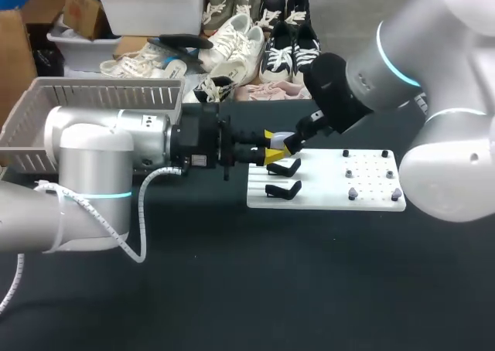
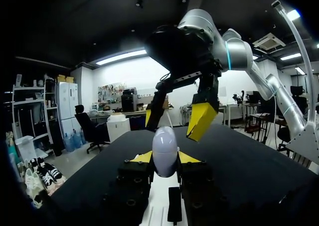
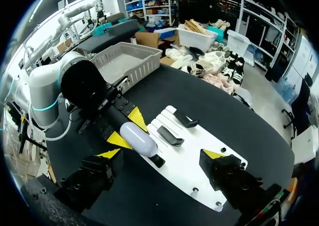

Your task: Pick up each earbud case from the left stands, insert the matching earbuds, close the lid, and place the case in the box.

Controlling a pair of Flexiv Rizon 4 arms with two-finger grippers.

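Head view looks down; close wrist views share the earbud case [image 2: 164,150].

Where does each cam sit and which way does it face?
Head view: above and behind, looking down at the table; both arms show, left gripper by right gripper at the stand board.
Left wrist view: on the left wrist, facing across the table; own gripper shut on the earbud case, right gripper open above it.
Right wrist view: on the right wrist, facing down; own gripper open, left arm, basket.
Both wrist views share the earbud case.
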